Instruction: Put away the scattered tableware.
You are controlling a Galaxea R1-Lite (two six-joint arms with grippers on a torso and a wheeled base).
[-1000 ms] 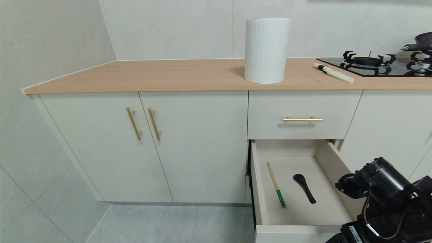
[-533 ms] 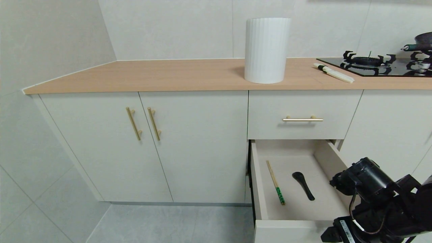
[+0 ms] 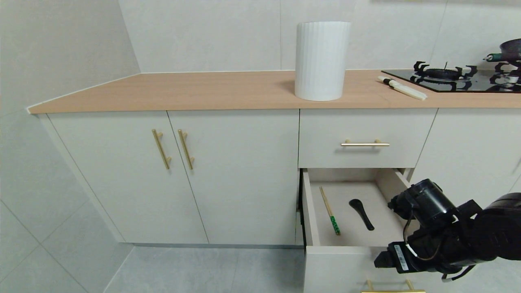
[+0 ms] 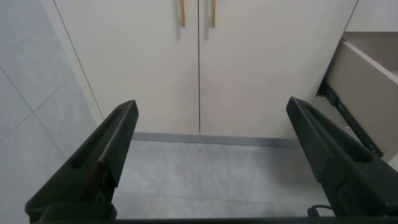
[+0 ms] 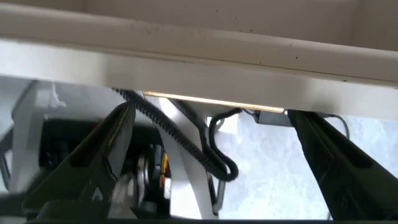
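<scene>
Pale lower drawer [image 3: 311,211] stands part-open under the wooden worktop [image 3: 203,91], w/ two bits of tableware lying flat on its floor. A pair of wooden chopsticks with green ends [image 3: 329,213] lies along the drawer's left side wall. A black spoon [image 3: 361,213] lies nr the middle, bowl toward the back. The two are apart, roughly parallel.

Right claw [image 5: 214,155] is low at the drawer's front panel, just above its gold bar handle [image 3: 392,290]. Its fingers [image 5: 93,168] are spread wide w/ nothing held; can't tell if they touch the panel.

Left claw [image 4: 211,162] is also wide open and empty, over the grey floor tiles [image 4: 186,180], facing the pale cupboard doors [image 4: 199,62].

On the worktop, a tall white ribbed cylinder [image 3: 322,61] stands above the shut upper drawer [image 3: 365,126]. A white knife [image 3: 403,87] lies nr the front edge, beside the black gas hob [image 3: 447,77] at the right end.
</scene>
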